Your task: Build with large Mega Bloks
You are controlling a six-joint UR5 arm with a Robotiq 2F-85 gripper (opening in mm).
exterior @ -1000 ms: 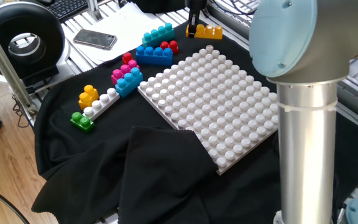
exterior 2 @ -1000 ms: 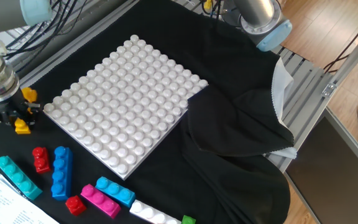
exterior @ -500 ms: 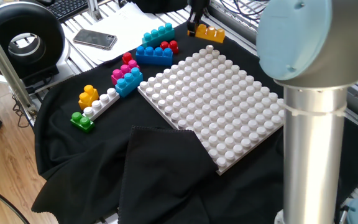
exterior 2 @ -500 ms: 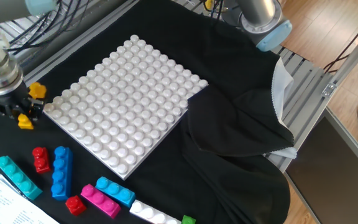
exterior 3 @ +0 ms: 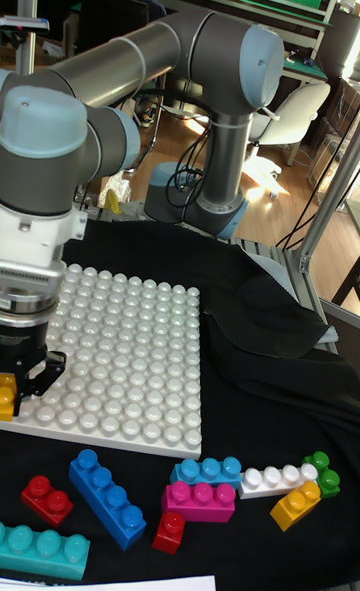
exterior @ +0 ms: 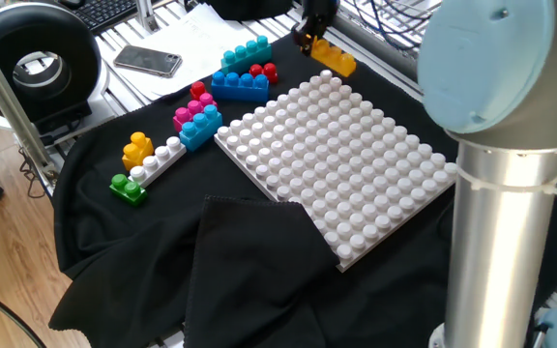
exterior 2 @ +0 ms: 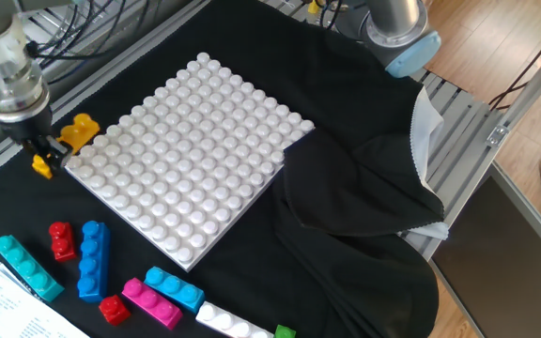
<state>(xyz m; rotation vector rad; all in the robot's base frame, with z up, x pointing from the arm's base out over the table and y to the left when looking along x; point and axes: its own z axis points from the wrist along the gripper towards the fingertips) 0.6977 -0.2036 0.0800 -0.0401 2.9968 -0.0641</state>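
The orange brick [exterior: 333, 58] has shifted toward the white baseplate [exterior: 341, 159] since a second ago, now tilted at its far corner, off the black cloth [exterior: 249, 280]. The pincer [exterior 2: 49, 153] is clenched on it. The other bricks, among them a blue brick [exterior 2: 92, 259] and a teal brick [exterior 2: 28, 267], lie along one side of the baseplate on the tabletop.
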